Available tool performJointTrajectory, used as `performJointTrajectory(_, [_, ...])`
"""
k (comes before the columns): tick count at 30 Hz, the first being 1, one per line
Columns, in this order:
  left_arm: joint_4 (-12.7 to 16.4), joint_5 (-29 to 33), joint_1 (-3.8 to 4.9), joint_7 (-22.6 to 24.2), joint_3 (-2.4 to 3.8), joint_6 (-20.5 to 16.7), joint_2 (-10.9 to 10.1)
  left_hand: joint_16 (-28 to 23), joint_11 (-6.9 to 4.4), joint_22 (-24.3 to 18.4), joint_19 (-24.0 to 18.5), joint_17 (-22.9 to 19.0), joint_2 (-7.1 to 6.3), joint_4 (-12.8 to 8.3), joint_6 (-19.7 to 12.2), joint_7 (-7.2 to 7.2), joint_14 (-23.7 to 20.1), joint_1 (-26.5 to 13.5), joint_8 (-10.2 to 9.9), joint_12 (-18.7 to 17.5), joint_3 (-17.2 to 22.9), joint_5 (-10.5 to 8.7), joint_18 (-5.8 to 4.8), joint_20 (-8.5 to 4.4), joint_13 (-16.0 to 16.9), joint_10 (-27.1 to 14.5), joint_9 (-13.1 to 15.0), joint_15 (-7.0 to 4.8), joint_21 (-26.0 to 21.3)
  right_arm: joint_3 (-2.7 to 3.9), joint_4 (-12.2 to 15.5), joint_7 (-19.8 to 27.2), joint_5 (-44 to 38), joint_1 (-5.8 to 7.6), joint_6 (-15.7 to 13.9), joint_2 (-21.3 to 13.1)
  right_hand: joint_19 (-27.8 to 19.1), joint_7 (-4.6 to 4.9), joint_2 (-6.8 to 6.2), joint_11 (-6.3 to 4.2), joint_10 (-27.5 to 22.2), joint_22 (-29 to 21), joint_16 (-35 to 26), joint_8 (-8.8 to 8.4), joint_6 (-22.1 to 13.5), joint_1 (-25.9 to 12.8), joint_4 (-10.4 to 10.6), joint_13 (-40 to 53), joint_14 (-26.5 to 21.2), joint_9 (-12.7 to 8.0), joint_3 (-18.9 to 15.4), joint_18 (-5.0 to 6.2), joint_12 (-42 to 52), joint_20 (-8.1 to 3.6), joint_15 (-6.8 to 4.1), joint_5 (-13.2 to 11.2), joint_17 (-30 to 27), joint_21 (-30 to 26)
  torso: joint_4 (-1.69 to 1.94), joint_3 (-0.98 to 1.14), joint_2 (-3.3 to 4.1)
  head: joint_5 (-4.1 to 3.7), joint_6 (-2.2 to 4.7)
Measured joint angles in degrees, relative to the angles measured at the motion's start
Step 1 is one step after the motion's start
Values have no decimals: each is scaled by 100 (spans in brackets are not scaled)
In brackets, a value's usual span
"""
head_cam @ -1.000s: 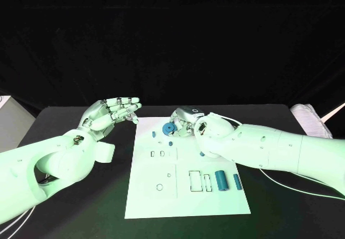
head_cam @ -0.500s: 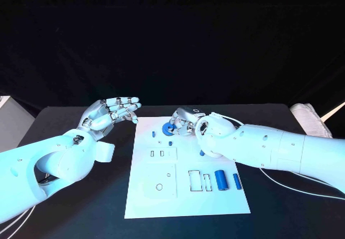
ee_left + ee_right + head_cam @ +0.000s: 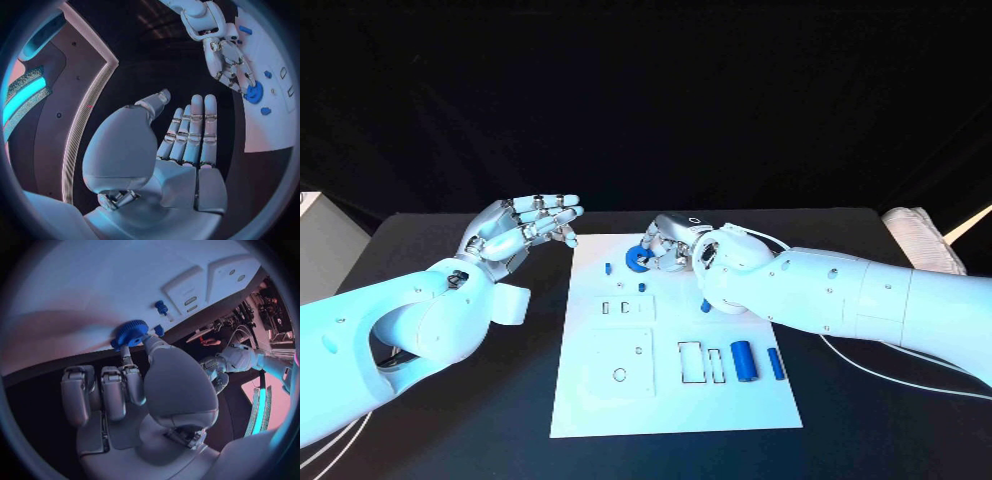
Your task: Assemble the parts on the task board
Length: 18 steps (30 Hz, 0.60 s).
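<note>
The white task board (image 3: 675, 410) lies in the middle of the black table. My right hand (image 3: 678, 243) is over the board's far end and pinches a blue gear (image 3: 638, 259) between thumb and finger. The right wrist view shows the gear (image 3: 130, 332) at the fingertips, close to the board (image 3: 94, 290); I cannot tell whether they touch. My left hand (image 3: 524, 228) hangs open, fingers apart, just off the board's far left corner, holding nothing. In the left wrist view the left hand (image 3: 181, 145) faces the gear (image 3: 253, 93).
A small blue peg (image 3: 609, 268) and another small blue piece (image 3: 642, 287) lie near the gear. Two blue cylinders (image 3: 743, 361) (image 3: 775, 364) lie on the board's right side beside rectangular slots. A pale object (image 3: 923, 240) sits at the table's far right.
</note>
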Motion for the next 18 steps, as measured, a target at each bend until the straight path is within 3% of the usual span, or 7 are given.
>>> performJointTrajectory(18, [1, 0, 0, -2, 0, -12, -10, 23, 0, -1, 0, 0, 0, 0, 0, 0, 0, 0, 0, 0, 0, 0, 0, 0, 0, 0, 0, 0, 0, 4, 51, -2, 5, 14, 89, -67, 0, -5, -53, 20, 19, 4, 0, -49, -18, -53, 15, -1, 0, -20, 15, 0, 0, 0, 0, 0, -1, 0, -3, -1, -1, 10, -1])
